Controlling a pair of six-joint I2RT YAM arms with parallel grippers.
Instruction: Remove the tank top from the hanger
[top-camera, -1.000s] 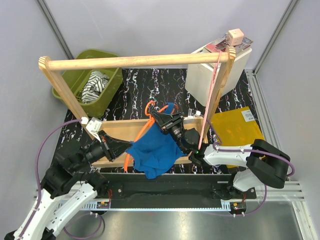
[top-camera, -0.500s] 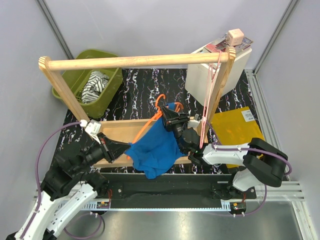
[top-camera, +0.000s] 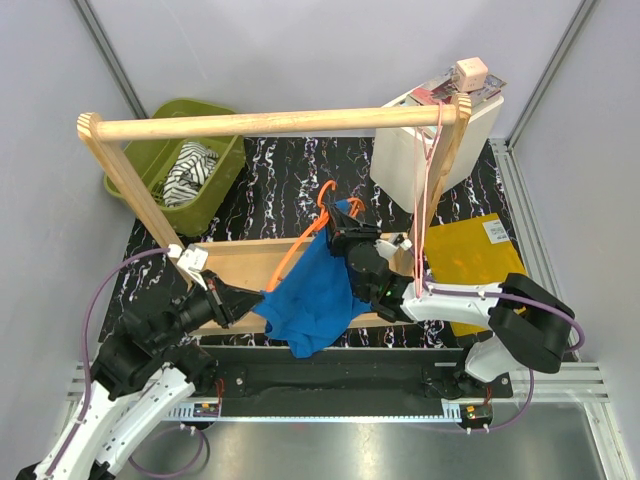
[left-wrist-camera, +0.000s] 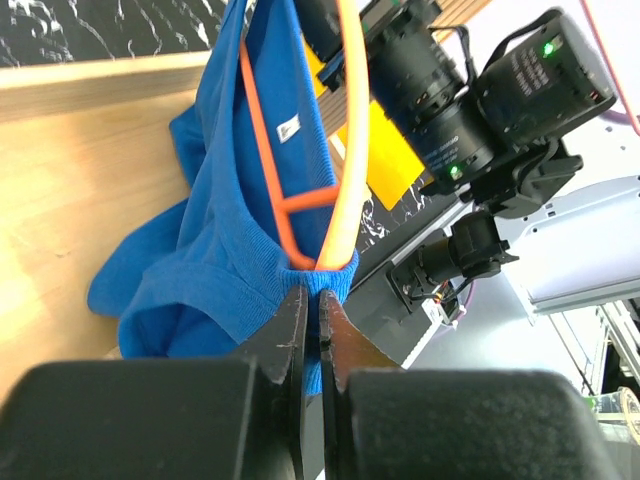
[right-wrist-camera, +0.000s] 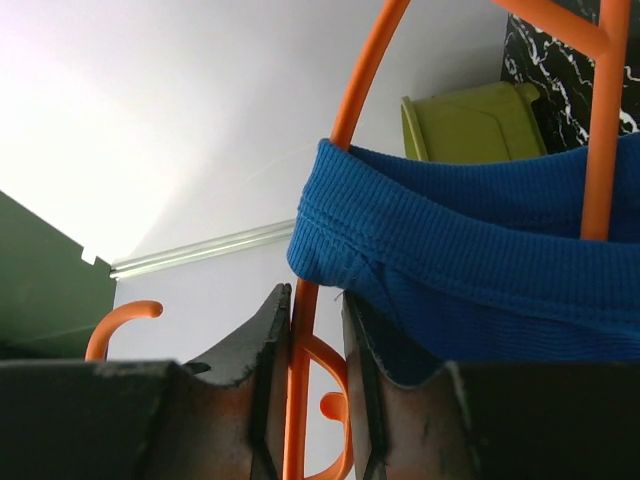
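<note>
The blue tank top (top-camera: 315, 295) hangs bunched between my two grippers, still draped over the orange hanger (top-camera: 303, 243). My left gripper (top-camera: 256, 299) is shut on the tank top's shoulder, right where the hanger's arm (left-wrist-camera: 346, 130) ends inside the cloth. My right gripper (top-camera: 341, 226) is shut on the hanger's stem (right-wrist-camera: 312, 330) below the hook (top-camera: 330, 190) and holds it tilted above the wooden base. In the right wrist view a strap of the tank top (right-wrist-camera: 470, 270) lies over the hanger beside my fingers.
A wooden rack with a top rail (top-camera: 270, 123) spans the scene, over a wooden base board (top-camera: 235, 258). A thin pink hanger (top-camera: 424, 200) hangs at its right end. A green bin (top-camera: 225, 185) holds a striped garment (top-camera: 190, 170). A white box (top-camera: 430, 145) and a yellow pad (top-camera: 480, 255) sit at the right.
My right gripper has carried the hanger to the right, away from the left gripper. The left gripper has kept its hold and drawn back slightly, so the cloth is stretched.
</note>
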